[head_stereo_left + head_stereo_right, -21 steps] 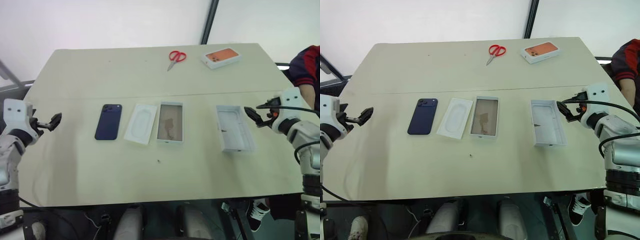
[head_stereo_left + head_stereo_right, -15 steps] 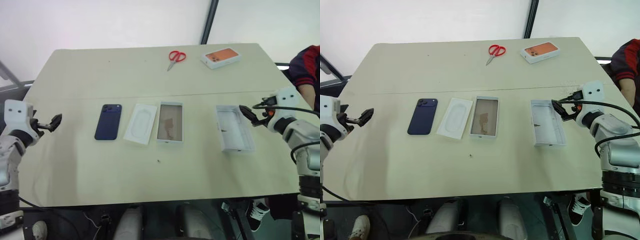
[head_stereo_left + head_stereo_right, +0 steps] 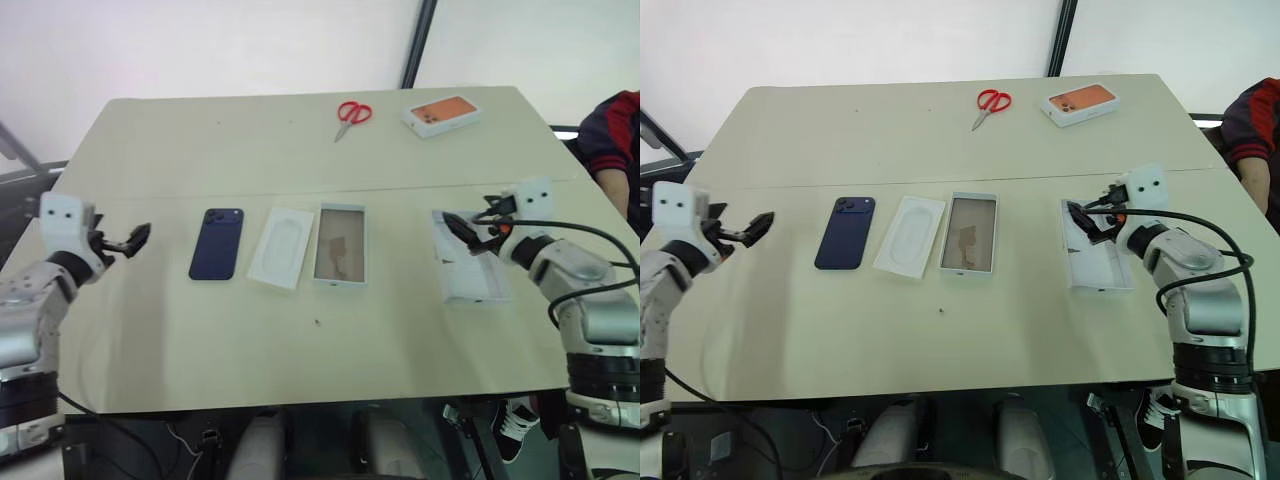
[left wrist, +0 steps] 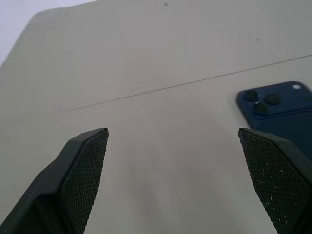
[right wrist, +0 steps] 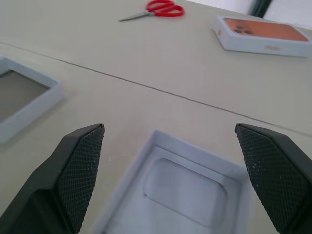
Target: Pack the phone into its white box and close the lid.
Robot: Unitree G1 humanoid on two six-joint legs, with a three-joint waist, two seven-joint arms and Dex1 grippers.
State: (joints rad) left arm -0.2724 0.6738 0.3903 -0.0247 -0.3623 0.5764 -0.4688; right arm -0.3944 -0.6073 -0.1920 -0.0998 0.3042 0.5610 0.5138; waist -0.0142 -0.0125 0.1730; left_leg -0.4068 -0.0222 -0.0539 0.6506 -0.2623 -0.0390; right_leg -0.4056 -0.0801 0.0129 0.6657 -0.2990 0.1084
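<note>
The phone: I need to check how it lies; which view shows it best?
The left eye view: the whole phone lies flat, camera-side up, beside the insert. The right eye view shows the same; the left wrist view shows its camera corner.

Matt cardboard white box (image 3: 340, 245) & lid (image 3: 470, 258), glossy phone (image 3: 217, 243), smooth matt table (image 3: 300, 150), textured rubbery claw fingers (image 5: 80, 165)

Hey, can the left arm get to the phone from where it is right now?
Probably yes. The left gripper hangs open beside the phone, and only bare table lies between them. The white insert sits on the phone's far side, out of the way.
</note>
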